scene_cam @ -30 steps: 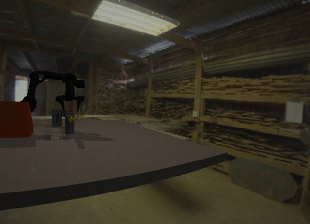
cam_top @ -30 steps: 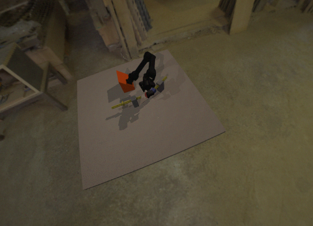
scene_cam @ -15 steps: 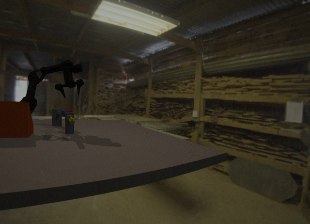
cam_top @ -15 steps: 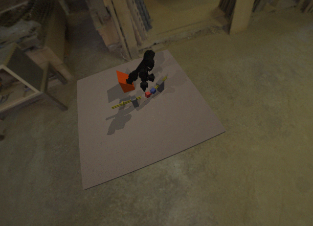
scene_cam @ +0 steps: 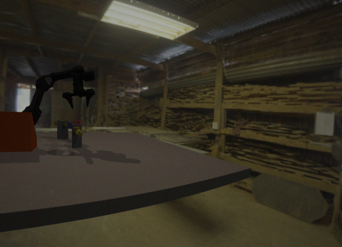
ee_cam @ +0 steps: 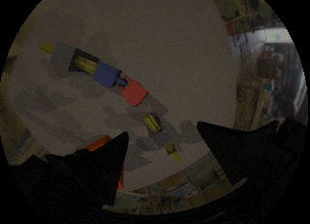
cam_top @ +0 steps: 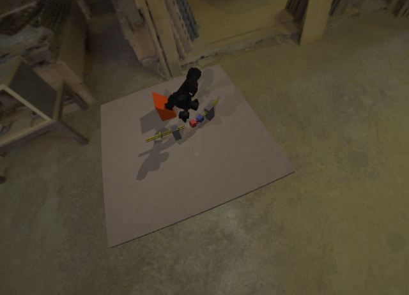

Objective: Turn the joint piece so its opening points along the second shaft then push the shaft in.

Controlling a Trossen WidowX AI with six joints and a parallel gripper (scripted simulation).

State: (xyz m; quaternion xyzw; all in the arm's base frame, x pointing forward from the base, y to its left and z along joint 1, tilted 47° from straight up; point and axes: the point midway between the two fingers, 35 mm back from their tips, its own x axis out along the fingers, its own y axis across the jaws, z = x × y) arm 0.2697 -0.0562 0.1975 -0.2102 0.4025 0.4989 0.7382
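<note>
The red joint piece (cam_top: pixel 192 122) (scene_cam: pixel 77 122) (ee_cam: pixel 135 92) hangs on its hinges from the blue end (cam_top: pixel 199 118) (ee_cam: pixel 107 75) of the first yellow shaft, held by a grey block (cam_top: pixel 209 111) (scene_cam: pixel 62 129) (ee_cam: pixel 64 57). It faces roughly toward the second yellow shaft (cam_top: pixel 151 139) (scene_cam: pixel 78 131) (ee_cam: pixel 152 123); I cannot tell whether its opening is exactly in line. That shaft runs through the second grey block (cam_top: pixel 176 133) (scene_cam: pixel 76 140), with a gap between its near end and the red piece. My gripper (scene_cam: pixel 80 107) (ee_cam: pixel 163 130) is open and empty, above the parts and touching nothing.
An orange angular block (cam_top: pixel 164 110) (scene_cam: pixel 16 131) (ee_cam: pixel 99 143) stands on the table (cam_top: pixel 198 179) (scene_cam: pixel 110 180) beside the arm, on the second shaft's side. The second shaft carries a small yellow crosspiece (cam_top: pixel 160 135) behind its block. Shadows fall across the table.
</note>
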